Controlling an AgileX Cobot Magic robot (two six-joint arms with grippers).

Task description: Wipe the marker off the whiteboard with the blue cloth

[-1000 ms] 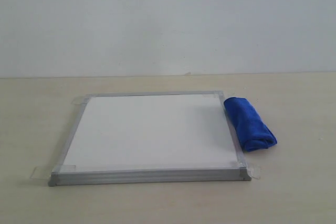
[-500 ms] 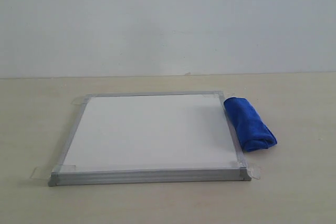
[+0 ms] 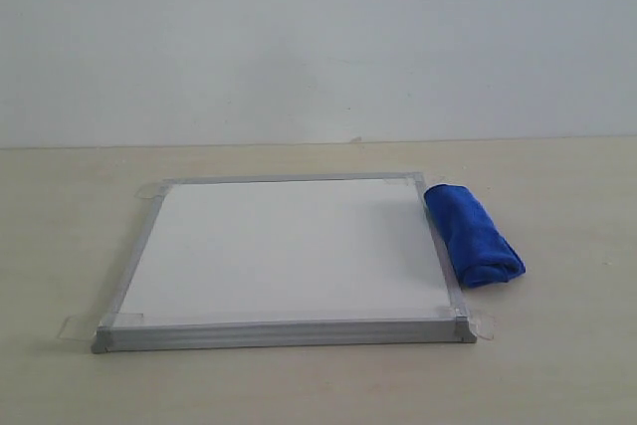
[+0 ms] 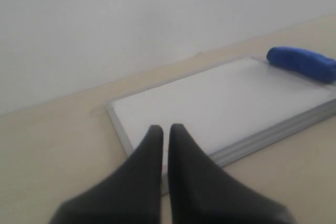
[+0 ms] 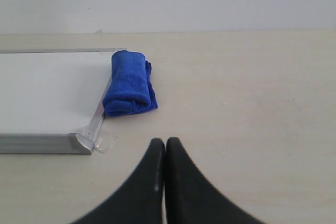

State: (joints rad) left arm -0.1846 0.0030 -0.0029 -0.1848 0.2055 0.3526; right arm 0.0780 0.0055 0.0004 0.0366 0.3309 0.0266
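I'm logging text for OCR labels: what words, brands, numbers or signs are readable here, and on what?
None can be read. The whiteboard shows a plain white face with no legible writing. The blue cloth shows no tag. The black left pincer and right pincer bear no markings.

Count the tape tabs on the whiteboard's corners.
3 tape tabs show on the whiteboard: near-left tab, near-right tab, far-left tab. A fourth beside the blue cloth may be hidden.
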